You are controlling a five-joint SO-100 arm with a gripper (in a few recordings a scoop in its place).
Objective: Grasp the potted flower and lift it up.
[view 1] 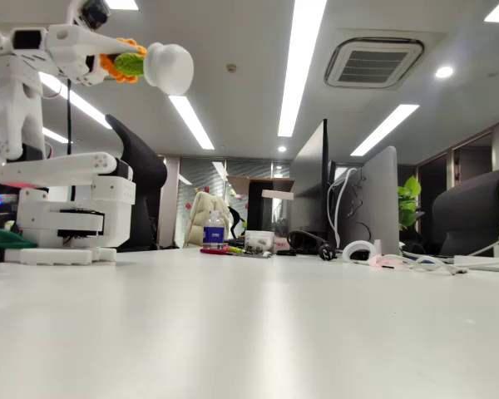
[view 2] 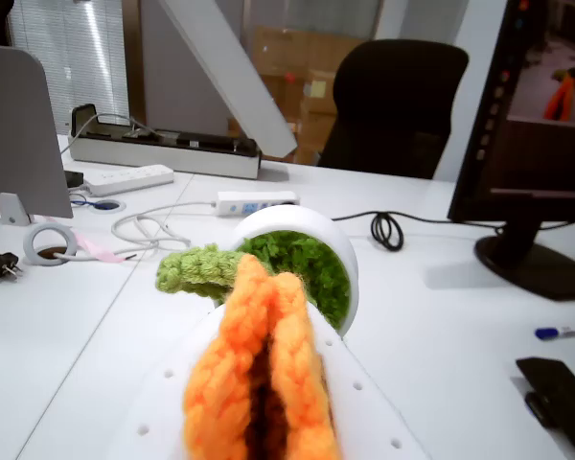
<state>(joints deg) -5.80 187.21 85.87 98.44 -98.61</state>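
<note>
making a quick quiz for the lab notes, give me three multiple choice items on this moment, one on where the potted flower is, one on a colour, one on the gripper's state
1. Where is the potted flower?
A. standing on the table
B. held up in the air, well above the table
C. lying beside the water bottle

2. What colour are its petals?
A. orange
B. blue
C. purple

3. What state is the gripper in?
A. open and empty
B. open above the pot
C. shut on the flower

Answers: 1 B, the fixed view shows the white pot high, tipped sideways. 2 A, the wrist view shows orange yarn. 3 C, the petals are squeezed between the white fingers.
</note>
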